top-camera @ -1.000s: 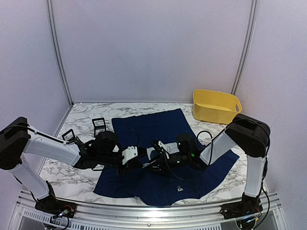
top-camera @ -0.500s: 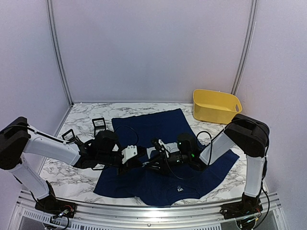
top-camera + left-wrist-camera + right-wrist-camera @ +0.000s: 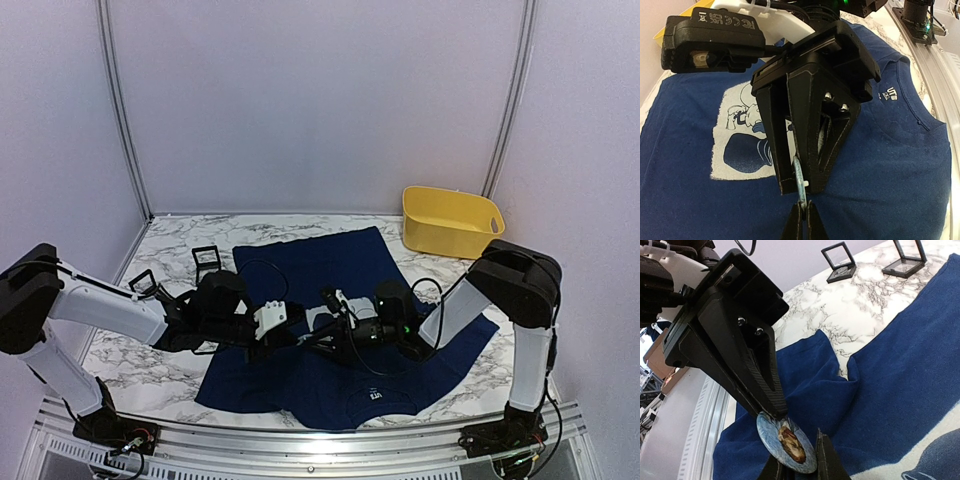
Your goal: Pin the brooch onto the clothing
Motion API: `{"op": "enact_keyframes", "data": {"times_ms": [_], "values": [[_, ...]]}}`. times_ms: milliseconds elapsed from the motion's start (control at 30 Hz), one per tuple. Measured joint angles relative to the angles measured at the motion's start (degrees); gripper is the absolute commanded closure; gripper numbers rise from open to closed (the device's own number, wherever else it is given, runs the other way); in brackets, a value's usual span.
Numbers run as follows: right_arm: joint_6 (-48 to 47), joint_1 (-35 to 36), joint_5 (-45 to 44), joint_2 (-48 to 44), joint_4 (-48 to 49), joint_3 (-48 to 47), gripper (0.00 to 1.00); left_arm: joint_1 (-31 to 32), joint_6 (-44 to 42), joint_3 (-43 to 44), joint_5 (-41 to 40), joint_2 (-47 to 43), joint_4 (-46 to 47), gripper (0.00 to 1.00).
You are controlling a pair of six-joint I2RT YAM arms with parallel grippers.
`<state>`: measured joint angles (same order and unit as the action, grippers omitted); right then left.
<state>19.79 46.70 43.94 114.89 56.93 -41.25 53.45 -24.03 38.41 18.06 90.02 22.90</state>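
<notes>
My left tool (image 3: 802,214) is clamped shut on the brooch (image 3: 788,445), a blue oval with a brownish figure on its face. It holds the brooch in the air over the T-shirt (image 3: 880,165), above the collar-side edge of the mouse print (image 3: 740,150). My right tool (image 3: 799,455) has a finger on either side of the same brooch. The gap between them is narrow, and I cannot tell whether they are pressing on it or only flanking it.

I judge this to be a handover or a shared hold, so that one tool can work the pin while the other steadies the disc. To do it well, I want the right tool to bite on the rim, away from the left tool's fingertips. I would not loosen the left until the right has the disc firmly. The disc looks thin and smooth, so an off-centre pinch could make it swivel or pop out. I cannot see the pin side from either wrist. The cloth beside the print lies loose and flat on the desk (image 3: 850,300), so the point will need fabric that is lifted or held taut, or it will only push the shirt down.
</notes>
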Motion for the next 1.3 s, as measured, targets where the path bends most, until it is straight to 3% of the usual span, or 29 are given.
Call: {"op": "enact_keyframes", "data": {"times_ms": [533,900,1167,1300], "values": [[0.15,0.0,-0.76,-0.11,3.74,1.84,0.85,0.07,0.04,0.0,0.37,0.0,0.66,1.0],[-1.99,-0.28,0.61,-1.18,1.64,1.84,0.59,0.52,-0.39,0.0,0.48,0.0,0.22,1.0],[-8.59,-2.95,2.14,-10.21,-6.4,1.84,0.57,1.75,-2.82,-0.02,-4.15,0.09,-2.21,1.0],[-11.41,-5.16,-1.75,-14.73,-11.37,1.88,0.57,3.61,-5.77,-0.07,-9.25,0.28,-2.34,1.0]]}}
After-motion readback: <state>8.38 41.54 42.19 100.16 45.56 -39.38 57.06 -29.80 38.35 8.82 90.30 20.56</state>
